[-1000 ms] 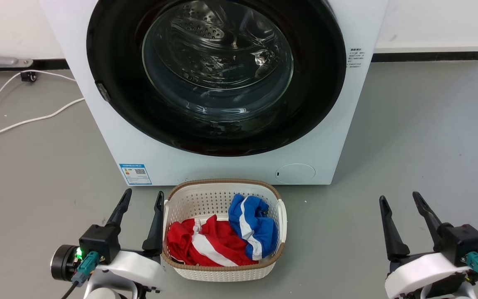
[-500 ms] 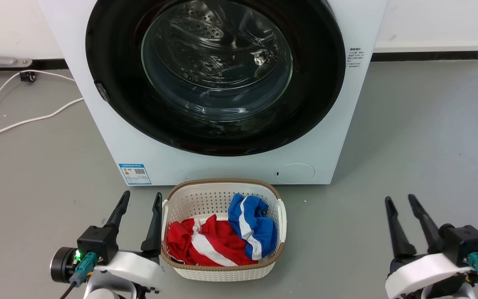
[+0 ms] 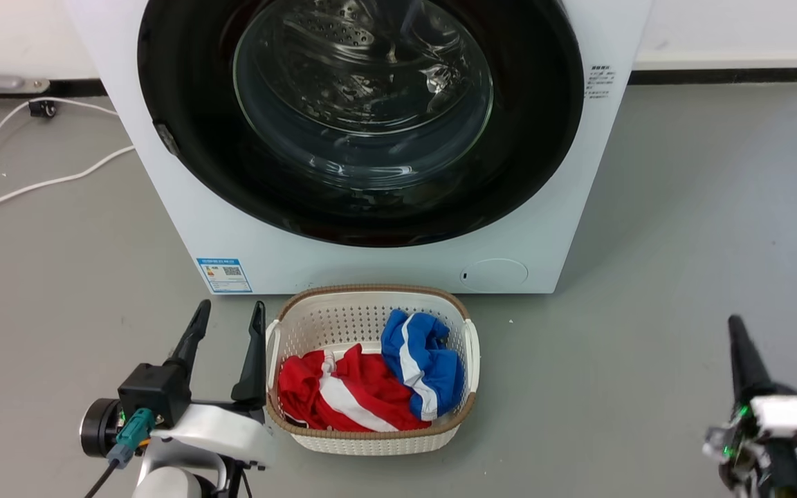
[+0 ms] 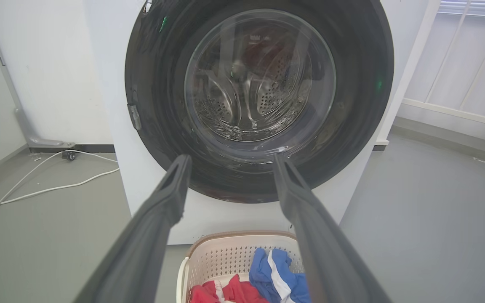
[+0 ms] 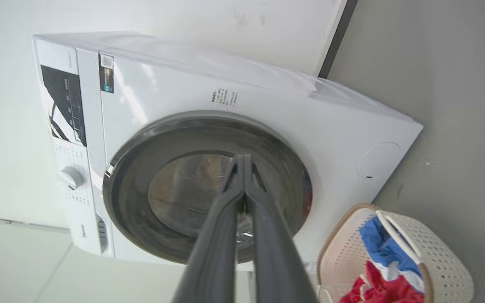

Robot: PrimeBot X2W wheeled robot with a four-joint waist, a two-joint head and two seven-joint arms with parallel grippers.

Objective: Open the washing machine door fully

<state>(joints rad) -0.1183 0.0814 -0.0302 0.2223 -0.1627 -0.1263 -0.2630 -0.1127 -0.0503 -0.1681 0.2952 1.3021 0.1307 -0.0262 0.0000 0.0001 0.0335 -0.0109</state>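
The left tool (image 3: 230,306) is released, its two dark fingers spread wide with nothing between them, low over the grey floor (image 3: 682,228). Straight ahead of its fingertips stands the washing machine (image 3: 184,207), and the washing machine door (image 3: 364,117) is shut flush against the white front, well apart from this tool. In the left wrist view the open left tool (image 4: 232,162) frames the lower part of the washing machine door (image 4: 259,97). A small grey catch (image 4: 134,116) sits on the black rim, up and to the left of the left finger. Just beside this tool's right finger is a white laundry basket (image 3: 371,290) holding a red garment (image 3: 343,394) and a blue garment (image 3: 419,366). A white cable (image 3: 39,183) runs along the floor off to the tool's left. The right tool (image 3: 737,325) is clenched, with its fingers pressed together and gripping nothing. It is well to the right of the basket and apart from the machine. In its own wrist view the right tool (image 5: 242,158) points at the washing machine door (image 5: 175,189), with the closed fingertips lined up over the glass bowl. Whether they touch the glass cannot be told from that view.
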